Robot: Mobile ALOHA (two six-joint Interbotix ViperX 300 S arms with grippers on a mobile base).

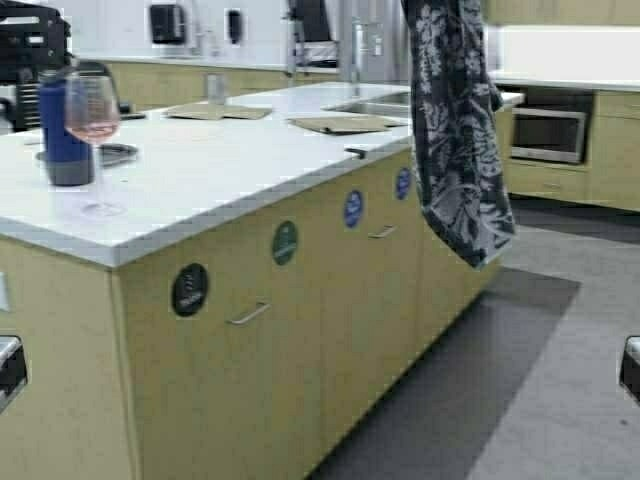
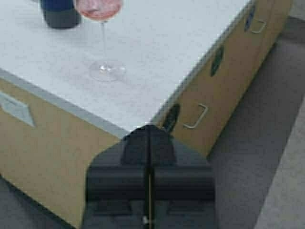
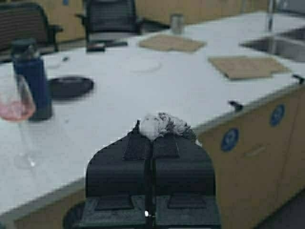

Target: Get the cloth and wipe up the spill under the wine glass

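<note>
The cloth [image 1: 458, 130] is seen hanging limp in the air at about 2 o'clock in the high view, off the front edge of the worktop [image 1: 220, 165], its top running out of sight. In the right wrist view a bunched tuft of it [image 3: 162, 126] is pinched between the pressed-together jaws of the right gripper [image 3: 151, 143]. The wine glass [image 1: 93, 140] is stood upright on the worktop at about 10 o'clock, near its front corner, with pink liquid in the bowl; a dark blue bottle [image 1: 63, 130] is set just behind it, beside a dark plate [image 1: 112, 153]. Brown paper sheets [image 1: 345, 124] are laid farther along, near a sink [image 1: 375, 106]. The left gripper [image 2: 149, 143] is held off the corner of the worktop, jaws pressed together on nothing.
</note>
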